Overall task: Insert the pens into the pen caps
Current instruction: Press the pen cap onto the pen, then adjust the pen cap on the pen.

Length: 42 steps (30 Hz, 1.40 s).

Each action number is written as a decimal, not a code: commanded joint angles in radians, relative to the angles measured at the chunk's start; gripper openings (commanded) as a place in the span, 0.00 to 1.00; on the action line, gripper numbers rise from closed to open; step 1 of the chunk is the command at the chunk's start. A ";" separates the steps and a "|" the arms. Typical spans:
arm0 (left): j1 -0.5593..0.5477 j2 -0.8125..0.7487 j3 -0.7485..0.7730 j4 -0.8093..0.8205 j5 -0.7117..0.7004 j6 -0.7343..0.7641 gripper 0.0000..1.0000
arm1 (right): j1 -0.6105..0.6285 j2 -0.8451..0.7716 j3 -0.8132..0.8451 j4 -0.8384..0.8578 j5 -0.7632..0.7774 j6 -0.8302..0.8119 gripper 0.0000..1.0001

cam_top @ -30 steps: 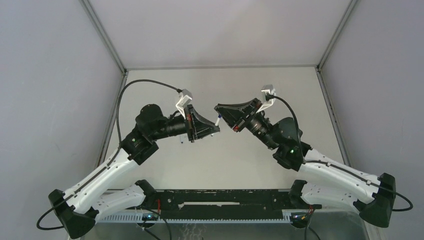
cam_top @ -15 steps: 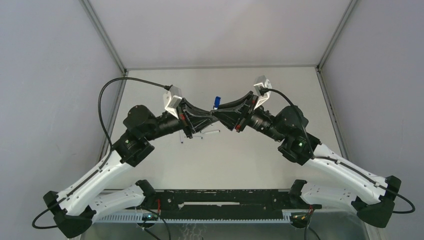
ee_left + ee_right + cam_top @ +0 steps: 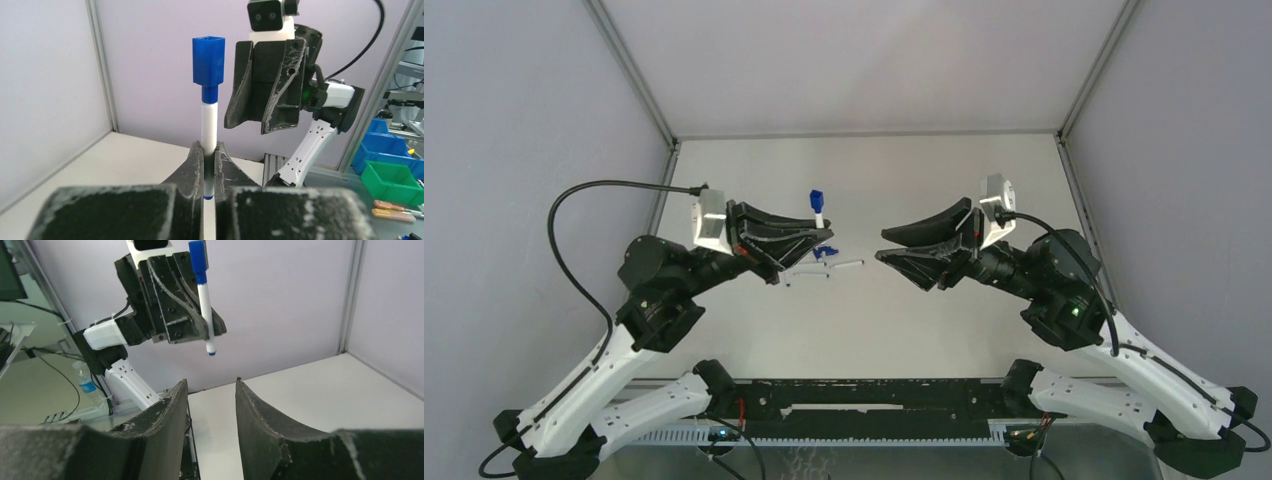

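A white pen (image 3: 208,117) stands upright in my left gripper (image 3: 209,148), which is shut on its lower shaft. A dark blue pen cap (image 3: 208,61) sits on the pen's upper end. From above, that capped pen (image 3: 819,208) rises out of the left gripper (image 3: 822,232) over the table's middle. My right gripper (image 3: 882,246) hangs a short way to its right, open and holding nothing. In the right wrist view the right gripper (image 3: 211,383) is open, and the capped pen (image 3: 205,310) hangs beyond it. More pens (image 3: 844,265) and blue pen caps (image 3: 827,250) lie on the table under the left gripper.
The table (image 3: 944,180) is pale, with grey walls at the left, right and back. A black rail (image 3: 864,395) runs along the near edge between the arm bases.
The two grippers met in mid-air, then drew apart. The right gripper opened and moved right, leaving the blue cap on the pen. The left gripper pulled back left with the capped pen.
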 commanded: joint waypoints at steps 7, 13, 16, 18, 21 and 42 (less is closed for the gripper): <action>0.000 -0.068 0.073 0.041 0.067 0.014 0.00 | 0.012 -0.069 -0.041 -0.025 -0.061 -0.051 0.47; 0.000 -0.080 0.052 0.069 0.058 -0.018 0.00 | 0.032 -0.073 -0.042 -0.047 -0.019 -0.062 0.47; 0.000 -0.081 0.045 0.079 0.057 -0.028 0.00 | 0.036 -0.067 -0.042 -0.048 -0.013 -0.068 0.47; -0.001 -0.080 0.044 0.078 0.055 -0.033 0.00 | 0.036 -0.064 -0.041 -0.041 -0.008 -0.069 0.47; 0.000 -0.076 0.042 0.079 0.043 -0.042 0.00 | 0.044 -0.063 -0.040 -0.001 0.047 -0.068 0.47; -0.009 0.103 0.149 -0.254 -0.098 -0.083 0.00 | 0.045 0.193 0.394 -0.218 0.414 0.053 0.59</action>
